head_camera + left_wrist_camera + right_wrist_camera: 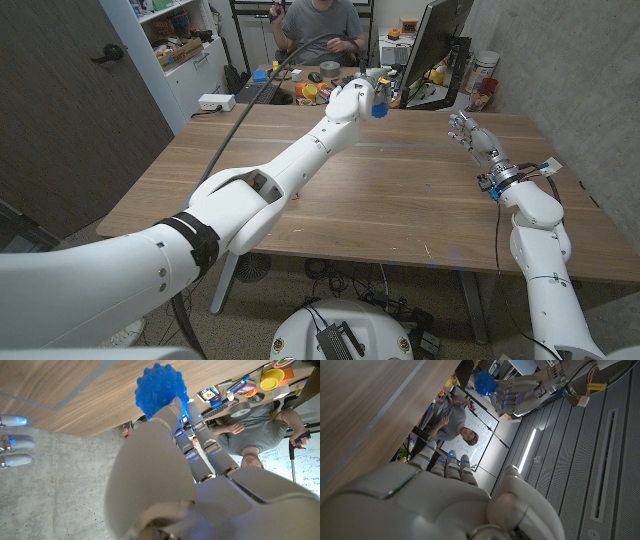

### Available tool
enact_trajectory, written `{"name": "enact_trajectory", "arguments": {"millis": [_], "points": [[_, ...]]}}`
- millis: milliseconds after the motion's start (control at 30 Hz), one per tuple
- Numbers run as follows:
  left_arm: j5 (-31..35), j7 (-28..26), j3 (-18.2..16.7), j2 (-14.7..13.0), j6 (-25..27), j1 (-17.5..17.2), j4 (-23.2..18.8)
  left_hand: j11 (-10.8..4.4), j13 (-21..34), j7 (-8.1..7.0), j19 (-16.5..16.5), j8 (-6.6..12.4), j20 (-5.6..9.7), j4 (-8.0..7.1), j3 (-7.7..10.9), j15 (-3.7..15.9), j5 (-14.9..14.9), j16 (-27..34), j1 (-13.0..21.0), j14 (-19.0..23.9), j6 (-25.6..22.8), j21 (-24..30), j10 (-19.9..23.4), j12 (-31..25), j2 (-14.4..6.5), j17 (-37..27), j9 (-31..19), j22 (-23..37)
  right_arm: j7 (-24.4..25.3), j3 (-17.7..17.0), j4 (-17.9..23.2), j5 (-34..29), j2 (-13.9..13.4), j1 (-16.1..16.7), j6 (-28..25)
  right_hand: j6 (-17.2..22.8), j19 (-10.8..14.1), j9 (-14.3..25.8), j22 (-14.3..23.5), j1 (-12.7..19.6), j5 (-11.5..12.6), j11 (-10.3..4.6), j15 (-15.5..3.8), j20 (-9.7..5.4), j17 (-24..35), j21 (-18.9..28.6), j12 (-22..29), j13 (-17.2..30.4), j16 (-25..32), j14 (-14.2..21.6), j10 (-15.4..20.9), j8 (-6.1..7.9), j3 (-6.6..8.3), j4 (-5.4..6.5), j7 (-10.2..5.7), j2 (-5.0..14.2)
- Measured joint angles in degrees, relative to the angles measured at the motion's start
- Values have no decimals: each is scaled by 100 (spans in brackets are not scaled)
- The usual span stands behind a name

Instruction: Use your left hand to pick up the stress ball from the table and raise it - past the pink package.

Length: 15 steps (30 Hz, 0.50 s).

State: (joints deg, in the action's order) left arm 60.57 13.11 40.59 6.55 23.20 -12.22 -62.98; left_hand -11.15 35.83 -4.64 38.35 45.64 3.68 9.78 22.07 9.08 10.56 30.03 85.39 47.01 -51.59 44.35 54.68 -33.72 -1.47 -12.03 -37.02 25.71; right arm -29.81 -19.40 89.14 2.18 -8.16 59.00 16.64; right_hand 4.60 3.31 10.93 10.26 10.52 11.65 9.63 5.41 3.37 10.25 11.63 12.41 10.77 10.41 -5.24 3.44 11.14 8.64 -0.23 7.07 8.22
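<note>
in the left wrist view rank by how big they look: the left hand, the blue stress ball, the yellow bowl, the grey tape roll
1. left hand, largest by far, though it is nearest the camera
2. blue stress ball, held at the fingers
3. yellow bowl and grey tape roll look about alike; both are far off, so no ranking

No text, label, brand, number or sign is legible in any view. The whiteboard (479, 430) behind the person carries handwritten marks, but these are too small and blurred to read. Printed packaging on the cluttered desk (207, 394) is likewise unreadable.
</note>
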Motion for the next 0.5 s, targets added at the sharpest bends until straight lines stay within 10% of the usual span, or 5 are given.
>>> {"name": "enact_trajectory", "arguments": {"millis": [500], "points": [[937,498,-471,200,-76,-219,-718,0,99,0,0,122,0,10,23,7,9,0,52,10,0,0,0,-63,52,0,-162,0,8,16,34,57,-31,26,15,-21,0,0,0,0,0,-12,31,0,0,-22,0,0,0,-31,-12,0,0,0,21,0]]}}
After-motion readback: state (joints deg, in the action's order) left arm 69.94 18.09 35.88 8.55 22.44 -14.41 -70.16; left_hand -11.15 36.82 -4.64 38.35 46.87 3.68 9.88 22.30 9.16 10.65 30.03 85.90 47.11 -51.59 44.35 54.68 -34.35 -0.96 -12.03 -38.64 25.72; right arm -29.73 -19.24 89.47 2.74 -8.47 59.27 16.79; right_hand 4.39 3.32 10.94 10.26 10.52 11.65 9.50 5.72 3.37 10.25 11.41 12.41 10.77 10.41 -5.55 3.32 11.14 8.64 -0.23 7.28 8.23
